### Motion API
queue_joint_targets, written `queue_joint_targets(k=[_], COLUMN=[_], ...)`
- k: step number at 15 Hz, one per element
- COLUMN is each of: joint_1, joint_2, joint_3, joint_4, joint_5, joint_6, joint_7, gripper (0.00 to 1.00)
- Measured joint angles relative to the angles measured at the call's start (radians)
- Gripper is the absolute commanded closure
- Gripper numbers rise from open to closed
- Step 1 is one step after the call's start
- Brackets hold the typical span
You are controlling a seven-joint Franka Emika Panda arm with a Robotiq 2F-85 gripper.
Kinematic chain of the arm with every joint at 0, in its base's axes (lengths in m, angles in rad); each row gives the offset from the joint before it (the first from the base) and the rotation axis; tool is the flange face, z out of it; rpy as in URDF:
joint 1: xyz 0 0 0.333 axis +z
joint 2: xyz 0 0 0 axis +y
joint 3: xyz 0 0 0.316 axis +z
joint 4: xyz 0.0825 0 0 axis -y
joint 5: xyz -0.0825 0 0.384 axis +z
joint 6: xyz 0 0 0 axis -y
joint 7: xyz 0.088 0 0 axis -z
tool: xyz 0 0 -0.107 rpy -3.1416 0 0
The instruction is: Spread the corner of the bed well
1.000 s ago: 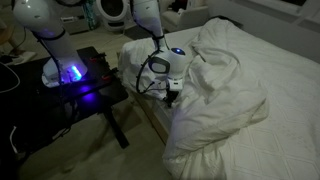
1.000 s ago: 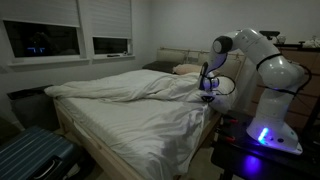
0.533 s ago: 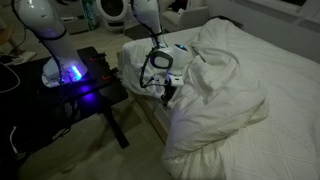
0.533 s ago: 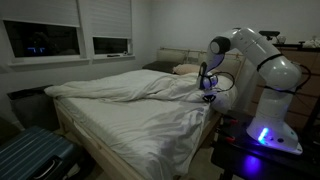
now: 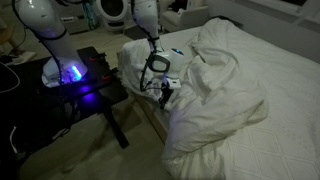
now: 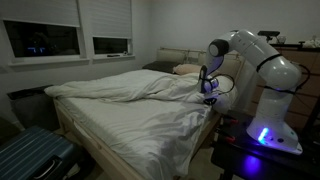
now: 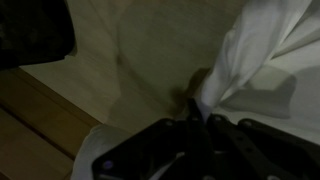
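In both exterior views the gripper hung at the bed's side edge, pressed against the bunched white duvet, but neither view showed how its jaws stood. The wrist view settled that: at the lower middle of the frame the dark gripper had its jaws drawn narrow, pinching the corner, whose white cloth tapered down from the upper right into the fingers. Pale wooden boards filled the left of that view.

An exterior view showed the corner as part of a puffy, wrinkled heap lying across the near side of the bed, at centre frame, with a black table just beside it at the left and a blue light glowing on the robot's base. The opposite view alone showed the bed full length, the duvet spread flatter toward the left, a pillow at the head and two dark windows at upper left.
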Motion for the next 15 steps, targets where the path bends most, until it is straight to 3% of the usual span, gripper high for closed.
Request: queue_joint_targets(k=[15], joint_1=[0.022], joint_2=[0.069], joint_3=[0.018], joint_4=[-0.075], joint_5=[0.003], joint_6=[0.278], joint_7=[-0.077], gripper=[0.99])
